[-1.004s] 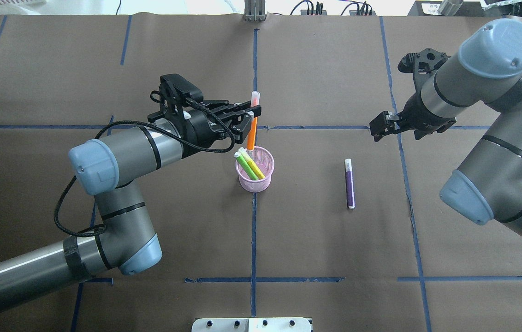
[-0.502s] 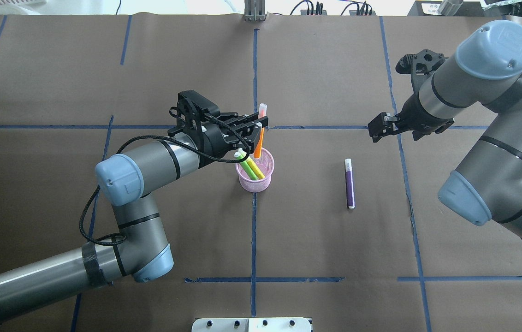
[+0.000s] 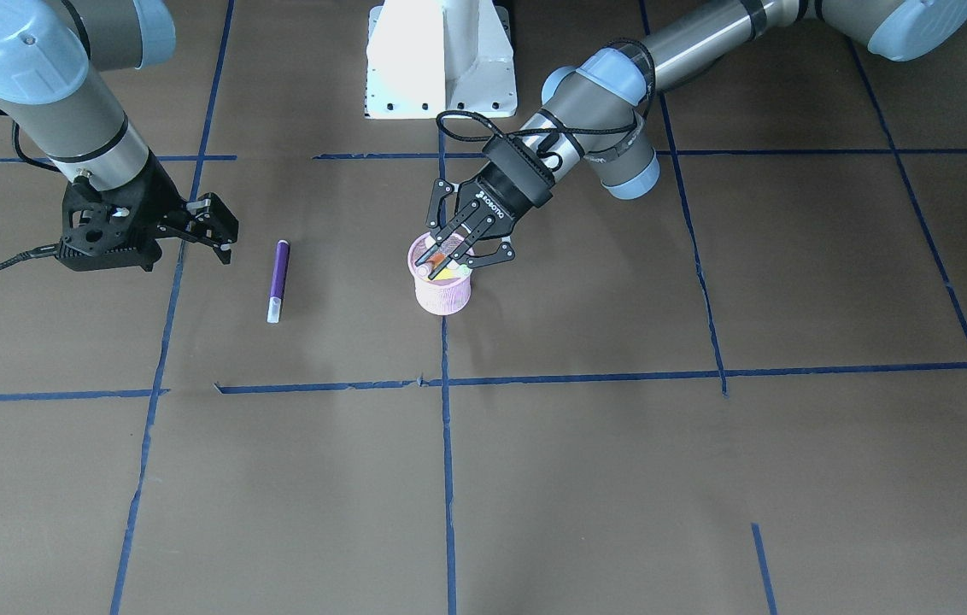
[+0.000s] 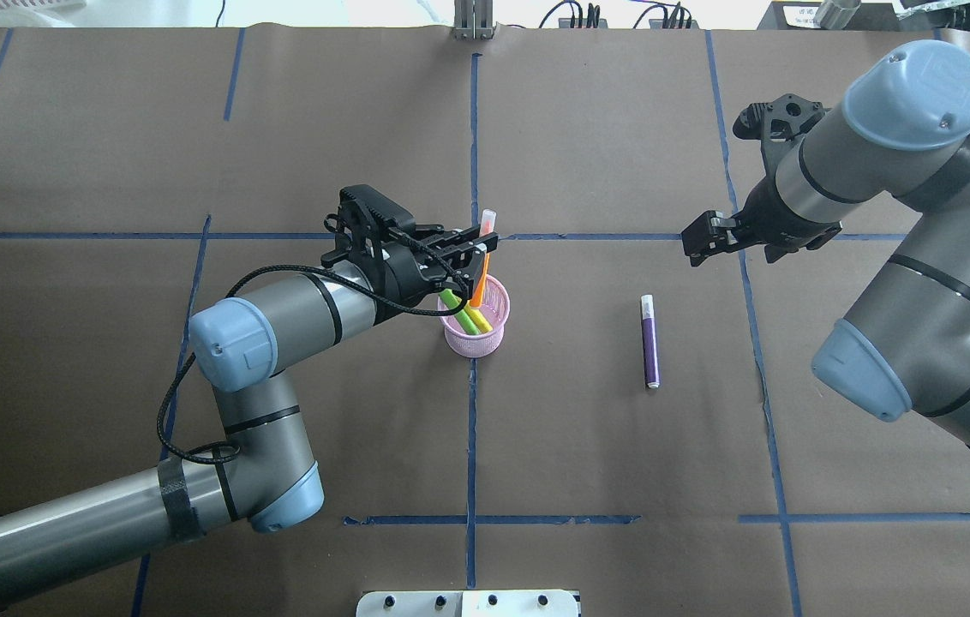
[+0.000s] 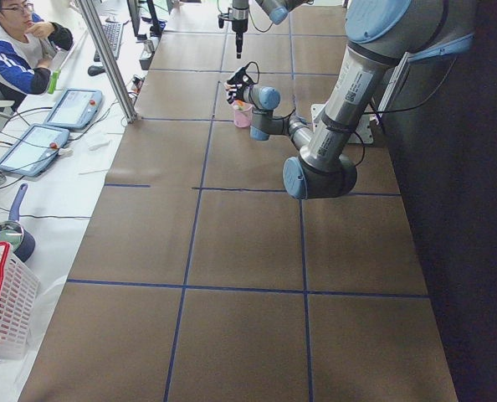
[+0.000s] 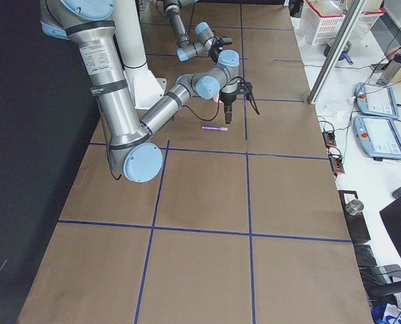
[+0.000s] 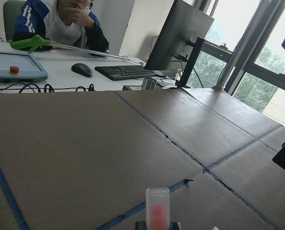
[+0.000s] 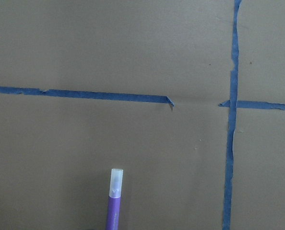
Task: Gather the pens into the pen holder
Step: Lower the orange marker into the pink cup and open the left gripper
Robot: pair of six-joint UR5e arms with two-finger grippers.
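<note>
The pink mesh pen holder (image 4: 485,339) stands at the table's middle; it also shows in the front view (image 3: 442,295). A green pen (image 4: 456,305) leans inside it with a yellow stick (image 4: 478,322) beside it. My left gripper (image 4: 475,247) is shut on the orange pen (image 4: 478,288), just above the holder's far rim. The pen's lower end is inside the cup and its pale cap (image 7: 157,201) stands above the fingers. The purple pen (image 4: 649,343) lies flat to the right of the cup. My right gripper (image 4: 695,242) is open and empty, hovering to the right of the purple pen's cap end (image 8: 116,176).
Brown paper with blue tape lines (image 4: 471,428) covers the table. A white robot base plate (image 3: 441,60) sits at the robot's edge. An operator (image 7: 61,19) sits at a desk with a monitor beyond the far edge.
My left gripper has moved right and down toward the cup, sinking the orange pen's lower end into the holder. The right arm has barely moved. The purple pen has not moved.
</note>
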